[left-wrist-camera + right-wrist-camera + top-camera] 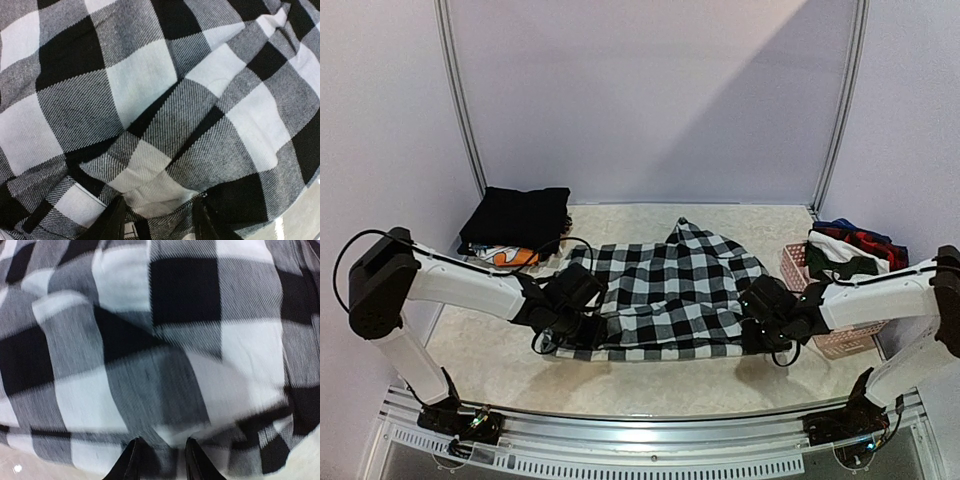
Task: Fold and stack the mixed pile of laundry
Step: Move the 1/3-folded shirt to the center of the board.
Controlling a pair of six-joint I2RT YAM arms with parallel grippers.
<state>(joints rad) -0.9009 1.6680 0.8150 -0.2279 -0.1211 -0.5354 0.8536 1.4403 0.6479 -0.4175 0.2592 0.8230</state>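
A black-and-white checked garment (670, 290) lies spread across the middle of the table. My left gripper (552, 325) is at its near left corner and my right gripper (760, 325) at its near right corner. In the left wrist view the checked cloth (150, 90) fills the frame, and a bunched fold runs between the dark fingers of the left gripper (160, 220), which is part open around it. In the right wrist view the checked cloth (165, 340) is blurred, and its edge lies loose between the parted fingers of the right gripper (160, 460).
A folded black garment (515, 215) sits at the back left on an orange-blue-white printed piece (505, 256). At the right a pink perforated basket (840, 338) holds more clothes (840, 258), with red and navy plaid (868, 238) on top. Metal frame posts stand behind.
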